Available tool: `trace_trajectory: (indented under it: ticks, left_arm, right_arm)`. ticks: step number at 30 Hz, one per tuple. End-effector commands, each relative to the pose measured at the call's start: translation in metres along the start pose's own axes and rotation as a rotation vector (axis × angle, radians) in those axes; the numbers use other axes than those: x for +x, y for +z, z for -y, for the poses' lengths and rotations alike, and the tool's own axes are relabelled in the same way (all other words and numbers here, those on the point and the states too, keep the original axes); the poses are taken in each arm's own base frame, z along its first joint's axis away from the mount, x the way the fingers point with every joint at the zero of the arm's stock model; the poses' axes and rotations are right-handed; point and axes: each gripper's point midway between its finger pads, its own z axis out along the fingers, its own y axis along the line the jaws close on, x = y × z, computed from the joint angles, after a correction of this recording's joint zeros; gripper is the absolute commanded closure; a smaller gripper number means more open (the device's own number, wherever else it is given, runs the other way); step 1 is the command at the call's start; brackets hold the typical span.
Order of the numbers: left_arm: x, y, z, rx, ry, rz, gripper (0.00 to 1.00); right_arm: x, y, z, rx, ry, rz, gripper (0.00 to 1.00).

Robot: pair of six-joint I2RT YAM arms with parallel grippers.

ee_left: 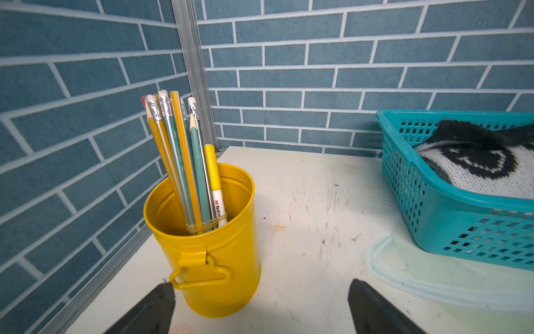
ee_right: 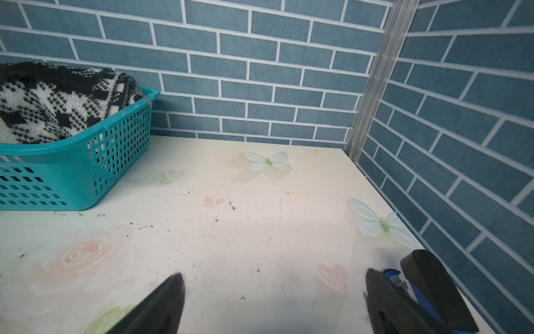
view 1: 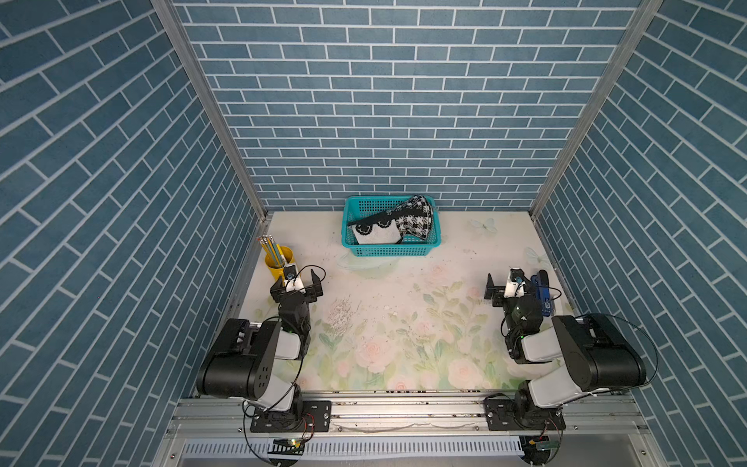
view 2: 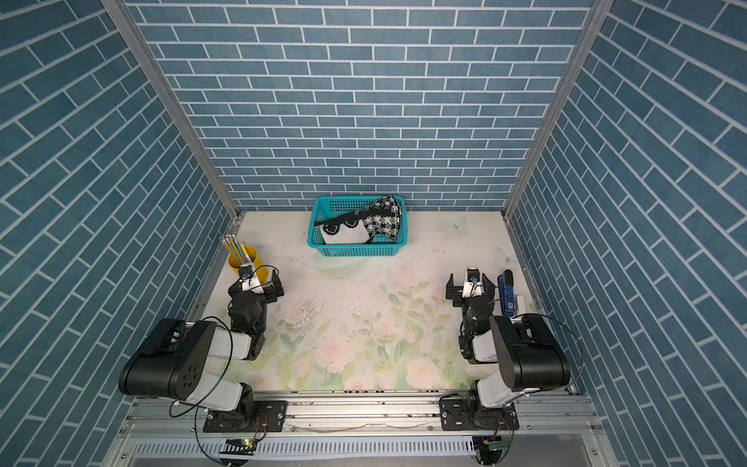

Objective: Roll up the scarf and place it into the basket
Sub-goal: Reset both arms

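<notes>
**Scarf in the basket, both claws empty**

At far left a yellow cup (view 1: pixel 279 263) of pencils stands on the flowered counter (view 1: pixel 404 283). My left claw (view 1: pixel 297 286) hangs just beside it, jaws spread wide and holding nothing. At the middle, against the back wall, the scarf (view 1: pixel 408 224) lies bundled in the teal basket (view 1: pixel 388 250), with its check band riding over the right rim. My right claw (view 1: pixel 510 288) is also wide open and empty, next to a blue and black tool (view 1: pixel 543 293) by the right wall.
</notes>
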Motion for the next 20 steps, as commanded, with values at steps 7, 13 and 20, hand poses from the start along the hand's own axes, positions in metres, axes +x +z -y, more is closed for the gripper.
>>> trace_trajectory:
  ticks: [7, 13, 20]
  left_arm:
    - [-0.0082, 0.0023, -0.0004, 0.002, -0.016, 0.026, 0.00]
    - [-0.0084, 0.0023, -0.0004, 0.002, -0.016, 0.026, 0.00]
    - [-0.0081, 0.0024, -0.0004, 0.002, -0.016, 0.026, 0.00]
  right_arm:
    - [-0.0084, 0.0040, -0.0001, -0.003, -0.018, 0.025, 0.01]
    - [-0.0064, 0.0090, 0.0005, -0.009, -0.011, 0.007, 0.01]
    - [-0.0081, 0.0066, 0.0013, -0.011, -0.009, 0.018, 0.00]
